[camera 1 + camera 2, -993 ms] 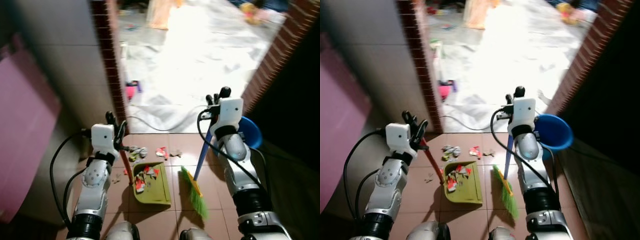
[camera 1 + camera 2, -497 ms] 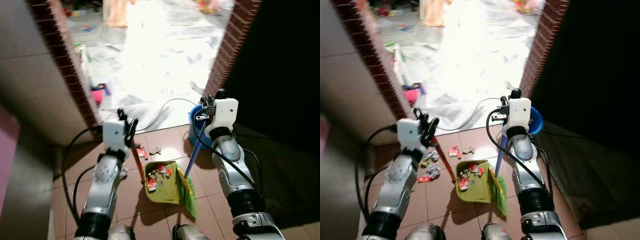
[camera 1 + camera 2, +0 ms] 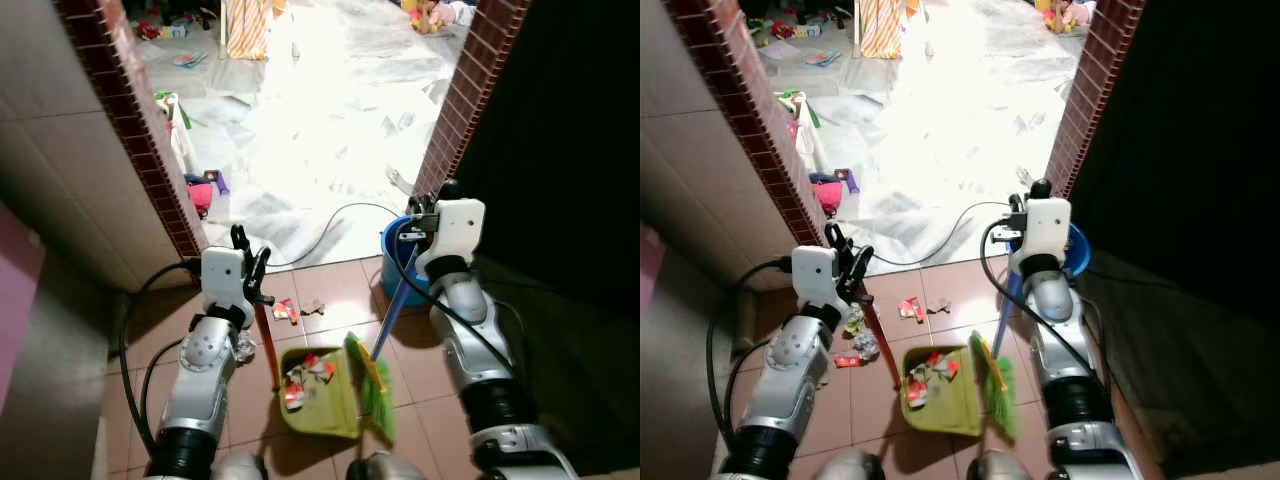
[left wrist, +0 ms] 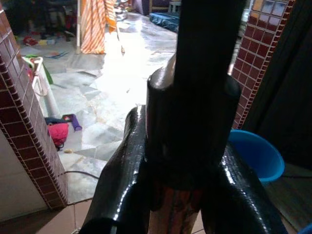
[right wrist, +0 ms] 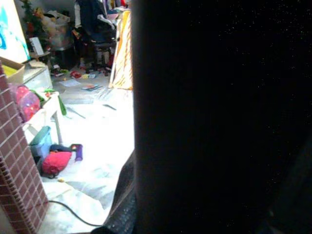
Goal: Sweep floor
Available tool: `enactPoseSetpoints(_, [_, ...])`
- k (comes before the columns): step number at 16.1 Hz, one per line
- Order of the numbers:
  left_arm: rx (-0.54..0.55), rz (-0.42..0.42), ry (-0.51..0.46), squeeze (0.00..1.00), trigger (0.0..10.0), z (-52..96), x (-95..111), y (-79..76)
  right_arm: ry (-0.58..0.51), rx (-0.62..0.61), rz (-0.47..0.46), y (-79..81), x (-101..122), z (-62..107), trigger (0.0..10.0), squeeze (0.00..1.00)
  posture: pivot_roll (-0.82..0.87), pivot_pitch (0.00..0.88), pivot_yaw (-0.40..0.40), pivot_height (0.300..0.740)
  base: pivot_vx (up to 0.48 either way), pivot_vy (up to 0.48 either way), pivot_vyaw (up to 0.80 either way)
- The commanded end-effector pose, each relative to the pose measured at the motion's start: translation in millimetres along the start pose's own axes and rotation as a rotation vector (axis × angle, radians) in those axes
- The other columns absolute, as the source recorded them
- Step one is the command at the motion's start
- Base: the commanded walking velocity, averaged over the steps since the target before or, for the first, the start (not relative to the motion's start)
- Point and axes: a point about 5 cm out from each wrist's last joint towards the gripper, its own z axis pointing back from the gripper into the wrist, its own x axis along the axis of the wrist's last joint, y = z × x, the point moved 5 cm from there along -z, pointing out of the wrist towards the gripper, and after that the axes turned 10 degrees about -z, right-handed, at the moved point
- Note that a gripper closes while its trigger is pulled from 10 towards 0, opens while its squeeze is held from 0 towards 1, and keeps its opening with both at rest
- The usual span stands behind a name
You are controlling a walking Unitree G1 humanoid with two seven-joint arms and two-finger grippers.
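— What lies closest to the robot's feet?

— A green dustpan (image 3: 322,392) sits on the brown tiled floor (image 3: 330,300), with torn scraps of red and white litter (image 3: 305,375) inside it. Touching its right edge are the green bristles of a broom (image 3: 370,375), whose blue shaft rises at a slant toward the right arm.

— And who holds what?

— The left gripper (image 3: 247,268) is clamped on the dustpan's red handle (image 3: 269,345), which stands nearly upright at the pan's left side. From the left wrist, the black fingers (image 4: 117,185) sit pressed against both sides of that handle. The right gripper (image 3: 424,202) is up at the top of the blue broom shaft (image 3: 390,318). The right wrist view is mostly dark, so I cannot tell how those fingers stand.

— Is there loose litter outside the pan?

— Yes. Just beyond the dustpan, a red scrap (image 3: 284,311) and a small grey scrap (image 3: 315,307) lie on the tiles. More crumpled pieces (image 3: 856,335) lie left of the red handle.

— Farther out?

— A blue bucket (image 3: 398,262) stands by the right arm, next to a brick pillar (image 3: 465,95). A black cable (image 3: 330,225) curves across the threshold onto a bright pale floor (image 3: 330,120) beyond the doorway. A second brick pillar (image 3: 140,130) edges the opening on the left, with a pink item (image 3: 201,192) at its foot. At the far end hangs a striped orange cloth (image 3: 245,25).
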Motion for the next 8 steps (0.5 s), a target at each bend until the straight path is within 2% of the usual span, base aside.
enactPoseSetpoints(1, [0.001, 0.014, -0.048, 0.00, 10.0, -0.7, 12, -0.3, 0.004, -0.015, 0.030, -9.8, 1, 1.7, 10.0, 0.00, -0.05, 0.000, 0.028, 0.740, 0.000, -0.296, 0.00])
enactPoseSetpoints(4, [0.015, 0.009, -0.036, 0.00, 10.0, 3.0, 9, 4.9, 0.005, -0.003, 0.039, -9.4, 0, 5.4, 10.0, 0.00, -0.04, 0.000, 0.025, 0.740, 0.000, -0.334, 0.00])
enactPoseSetpoints(8, [0.025, -0.020, -0.014, 0.00, 10.0, 14.9, 4, 14.0, 0.013, 0.012, 0.055, -13.6, -4, 15.6, 10.0, 0.00, -0.04, 0.000, 0.025, 0.740, 0.000, -0.300, 0.00])
